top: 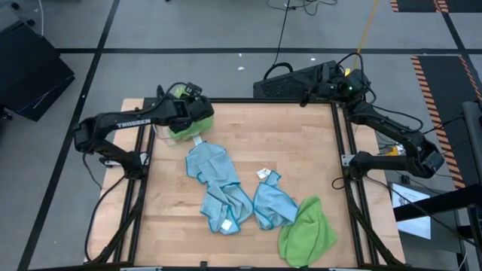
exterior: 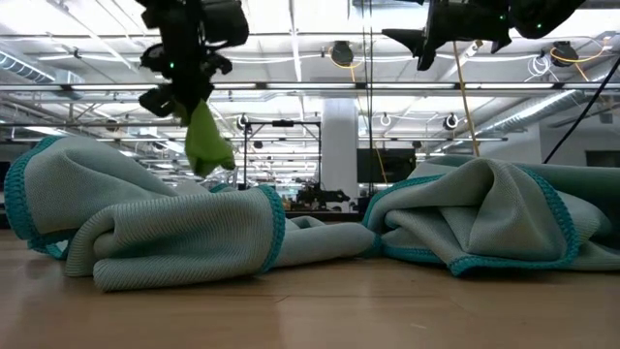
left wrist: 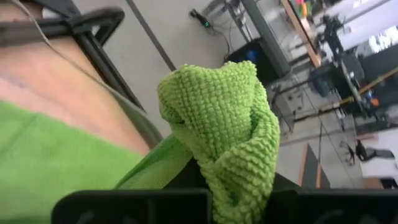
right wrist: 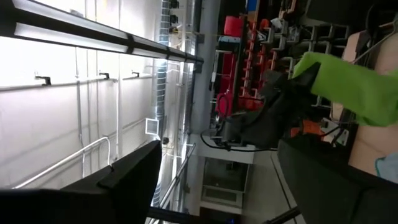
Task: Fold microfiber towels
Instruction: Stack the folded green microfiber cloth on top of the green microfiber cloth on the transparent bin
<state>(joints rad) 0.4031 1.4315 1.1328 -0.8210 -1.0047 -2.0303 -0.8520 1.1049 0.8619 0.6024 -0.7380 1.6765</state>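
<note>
My left gripper (top: 188, 104) hovers over the table's far left corner, shut on a lime green microfiber towel (left wrist: 224, 118), which hangs bunched below it (exterior: 205, 141). More lime green cloth (left wrist: 50, 168) shows under the gripper; whether it is the same towel I cannot tell. Three light blue towels (top: 209, 167) (top: 226, 205) (top: 271, 203) lie crumpled mid-table, and another lime green towel (top: 307, 232) lies heaped near the front edge. My right gripper (top: 329, 84) is raised at the far right corner, open, nothing between its fingers (right wrist: 134, 177). My left gripper pinches a bunched fold of the lime green towel (left wrist: 233, 180) between its two fingers, several layers gathered. A wad of cloth bulges out past the fingertips. In the low view the towel hangs below the gripper, slack and above the blue towels.
Black frame rails (top: 143, 162) run along the table's left and right sides. A dark case (top: 290, 81) sits beyond the far edge near my right arm. Bare wood (top: 286, 135) shows across the far middle and right of the table.
</note>
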